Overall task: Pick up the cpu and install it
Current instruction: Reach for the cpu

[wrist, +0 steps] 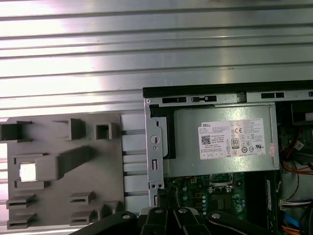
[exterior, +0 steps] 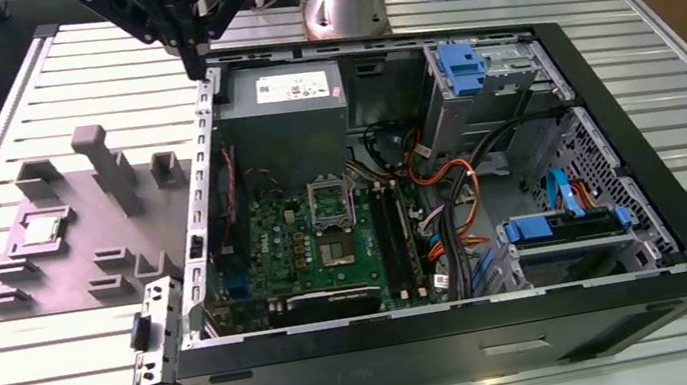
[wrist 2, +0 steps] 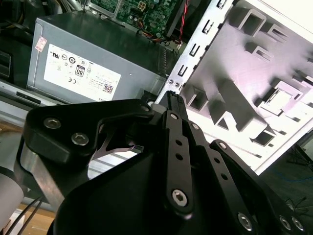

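While the gripper [exterior: 194, 72] hangs closed, empty, one cpu [exterior: 42, 228] lies on one tray [exterior: 60, 283].
Exterior view: tray at nine o'clock of one computer case [exterior: 474, 351], gripper at eleven.

The grey power supply [exterior: 287, 125] bears a white label [wrist: 234, 139] on its face, seen in the exterior view and in both wrist views. The label carries rows of fine black lettering, a square code and a cluster of approval marks. Beside the label, at one corner of the power supply's face, sits a small red-and-white sticker [wrist 2: 40, 44] whose print cannot be made out.
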{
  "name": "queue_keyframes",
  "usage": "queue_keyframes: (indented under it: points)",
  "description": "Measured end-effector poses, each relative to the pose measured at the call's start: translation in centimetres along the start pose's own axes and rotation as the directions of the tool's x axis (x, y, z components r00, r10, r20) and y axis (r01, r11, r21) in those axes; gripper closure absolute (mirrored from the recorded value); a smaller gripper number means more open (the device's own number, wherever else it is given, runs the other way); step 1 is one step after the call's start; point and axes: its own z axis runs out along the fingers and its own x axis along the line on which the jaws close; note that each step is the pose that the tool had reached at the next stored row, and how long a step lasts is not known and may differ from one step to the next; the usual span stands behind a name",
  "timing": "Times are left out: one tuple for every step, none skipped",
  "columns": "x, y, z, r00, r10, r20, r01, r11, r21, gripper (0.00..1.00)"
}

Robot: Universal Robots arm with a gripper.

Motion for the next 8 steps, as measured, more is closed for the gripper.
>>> queue_keyframes:
  points:
    - [0.03, 0.00, 0.00, 1.0000, 0.000, 0.0000, 0.000, 1.0000, 0.0000, 0.90]
    - [0.06, -0.01, 0.00, 1.0000, 0.000, -0.0001, 0.000, 1.0000, 0.0000, 0.90]
    - [0.09, -0.01, -0.01, 1.0000, 0.000, 0.0000, 0.000, 1.0000, 0.0001, 0.90]
    - [0.12, -0.01, 0.00, 1.0000, 0.000, 0.0000, 0.000, 1.0000, 0.0000, 0.90]
    - [0.14, -0.01, 0.00, 1.0000, 0.000, 0.0000, 0.000, 1.0000, 0.0000, 0.90]
    - [0.17, -0.01, 0.00, 1.0000, 0.000, 0.0000, 0.000, 1.0000, 0.0000, 0.90]
    - [0.18, -0.01, 0.00, 1.0000, 0.000, 0.0000, 0.000, 1.0000, 0.0000, 0.90]
    - [0.25, -0.02, 0.00, 1.0000, 0.000, 0.0000, 0.000, 1.0000, 0.0000, 0.90]
